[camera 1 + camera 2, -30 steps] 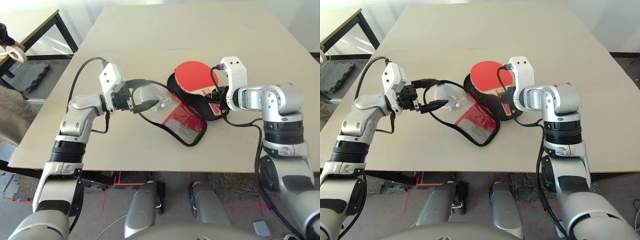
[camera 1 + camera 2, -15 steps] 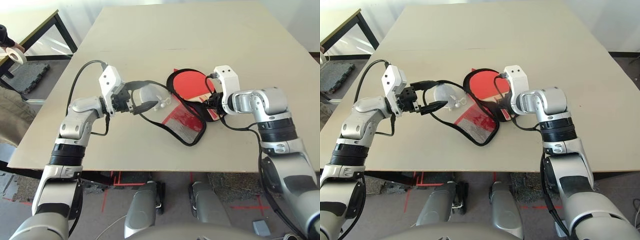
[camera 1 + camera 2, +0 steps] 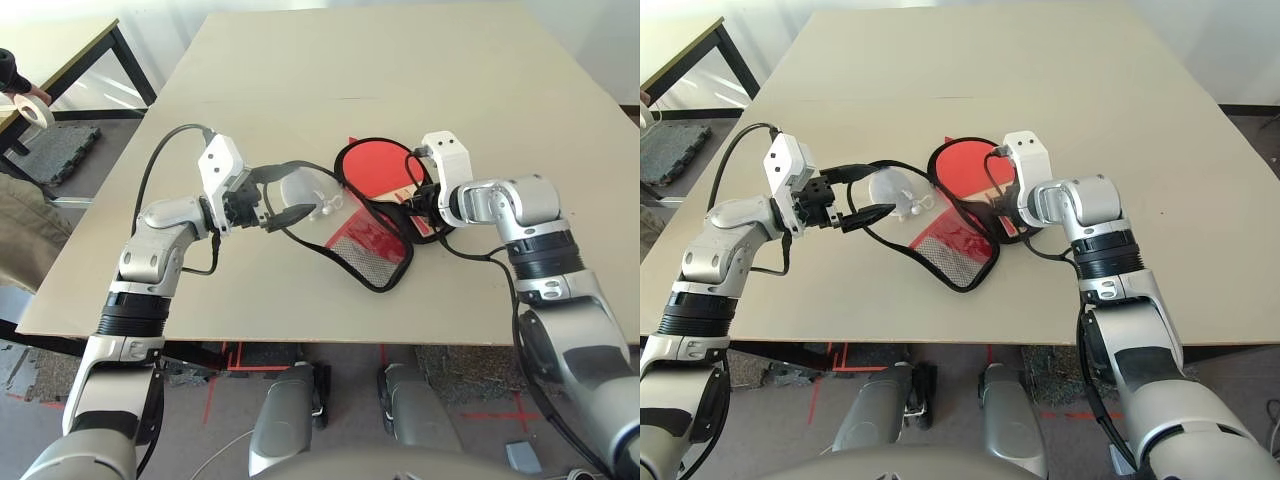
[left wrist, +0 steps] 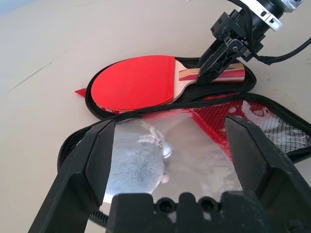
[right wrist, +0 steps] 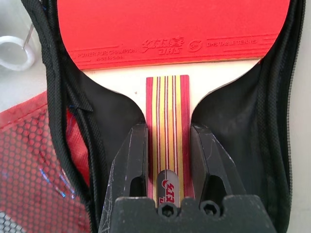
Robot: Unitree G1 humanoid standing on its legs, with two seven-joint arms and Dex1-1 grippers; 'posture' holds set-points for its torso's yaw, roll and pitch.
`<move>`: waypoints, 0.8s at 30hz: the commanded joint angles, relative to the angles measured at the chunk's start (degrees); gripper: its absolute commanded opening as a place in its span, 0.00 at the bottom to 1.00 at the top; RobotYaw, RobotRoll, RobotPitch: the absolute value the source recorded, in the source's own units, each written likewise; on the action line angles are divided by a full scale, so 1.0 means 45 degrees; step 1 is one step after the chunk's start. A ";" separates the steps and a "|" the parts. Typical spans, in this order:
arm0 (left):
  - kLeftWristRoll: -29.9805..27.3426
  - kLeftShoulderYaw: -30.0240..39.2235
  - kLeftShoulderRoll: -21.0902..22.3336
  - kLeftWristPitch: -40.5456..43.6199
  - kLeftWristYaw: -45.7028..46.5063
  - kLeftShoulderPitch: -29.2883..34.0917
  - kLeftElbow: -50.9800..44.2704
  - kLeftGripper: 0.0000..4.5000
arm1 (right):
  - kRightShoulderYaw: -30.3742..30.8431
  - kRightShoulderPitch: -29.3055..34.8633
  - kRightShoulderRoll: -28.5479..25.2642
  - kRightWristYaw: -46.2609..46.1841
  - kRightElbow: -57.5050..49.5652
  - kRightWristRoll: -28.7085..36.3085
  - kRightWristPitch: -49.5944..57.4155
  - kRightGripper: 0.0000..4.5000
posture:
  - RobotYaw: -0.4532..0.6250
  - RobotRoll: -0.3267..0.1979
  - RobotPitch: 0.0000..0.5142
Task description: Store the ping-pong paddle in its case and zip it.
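Right gripper (image 5: 166, 145) first: your two black fingers (image 5: 132, 160) are closed on the striped wooden handle of the paddle (image 3: 378, 165), one on each side of it, around the middle of the handle. You can see the same grip from the left wrist, where the fingers come down onto the handle from above. The paddle lies red face up inside the open case (image 3: 372, 242), its round blade in the far, wide end and its handle running toward the right, with the black lining showing around it and the black zipper edge ringing it.

The case's upper flap is folded out toward the near side, so you see its red mesh pocket lying on the table (image 3: 450, 80), just left and near of the paddle. The zipper is undone all the way round.

Your left gripper (image 3: 281, 198) sits to the left of the case with its fingers spread wide and holding nothing. It points level toward the right, and between its fingers you look onto a fluffy grey trinket seen through the flap's clear window, with the flap's black edge just beside the fingertips.

At the far left, beyond the table, a person's hand (image 3: 22, 92) holds a roll of tape (image 3: 28, 108).
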 commanded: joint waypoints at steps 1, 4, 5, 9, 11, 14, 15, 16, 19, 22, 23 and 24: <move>-0.0041 0.0201 0.0325 0.0156 0.0033 0.0079 -0.0234 1.00 | 0.0309 -0.0319 -0.0079 0.0325 0.0115 -0.0234 -0.0417 0.31 | 0.50 0.62 0.23; -0.0055 0.0635 0.0548 -0.0142 0.0235 -0.0100 -0.0016 1.00 | 0.0457 -0.0325 -0.0324 0.0773 0.0013 -0.0302 -0.0564 0.55 | 0.50 0.62 0.23; -0.0192 0.0810 0.0725 0.0022 0.0153 -0.0146 0.0032 1.00 | 0.0521 -0.0254 -0.0477 0.0999 -0.0198 -0.0328 -0.0821 0.64 | 0.50 0.62 0.23; -0.0353 0.0993 0.1881 0.0498 -0.0701 0.0095 0.0167 1.00 | 0.0061 0.0231 -0.1022 0.2059 -0.1209 0.0061 -0.1827 0.95 | 0.50 0.62 0.23; -0.0339 0.0908 0.2506 0.0736 -0.1218 0.0309 0.0166 1.00 | -0.0473 0.0617 -0.1422 0.2844 -0.1667 0.0353 -0.3032 0.99 | 0.50 0.62 0.24; -0.0215 0.0645 0.3275 0.1010 -0.1945 0.0613 0.0128 1.00 | -0.1109 0.0940 -0.2181 0.3890 -0.1960 0.0632 -0.4551 0.99 | 0.50 0.62 0.24; -0.0184 0.0469 0.3483 0.1225 -0.2198 0.0759 0.0098 1.00 | -0.1289 0.0990 -0.2442 0.4048 -0.1852 0.0555 -0.5238 0.99 | 0.50 0.62 0.24; -0.0055 0.0234 0.3638 0.1300 -0.2407 0.0934 0.0103 1.00 | -0.1569 0.1009 -0.2678 0.4189 -0.1575 0.0521 -0.5909 0.99 | 0.50 0.62 0.24; 0.0422 -0.0425 0.3611 0.1010 -0.2610 0.1288 0.0088 1.00 | -0.2259 0.1141 -0.3319 0.4705 -0.0713 0.0565 -0.7261 0.99 | 0.49 0.62 0.24; 0.0650 -0.0902 0.3007 0.0768 -0.2405 0.1147 0.0114 1.00 | -0.2607 0.1280 -0.3799 0.4866 0.0061 0.0391 -0.8151 0.99 | 0.48 0.62 0.24; 0.0692 -0.1035 0.2797 0.0762 -0.2362 0.1071 0.0119 1.00 | -0.2718 0.1317 -0.3920 0.4920 0.0264 0.0379 -0.8322 0.99 | 0.48 0.62 0.24; 0.0827 -0.1190 0.2577 0.0560 -0.2312 0.0955 0.0191 1.00 | -0.2789 0.1366 -0.4032 0.4900 0.0384 0.0338 -0.8444 0.99 | 0.48 0.62 0.24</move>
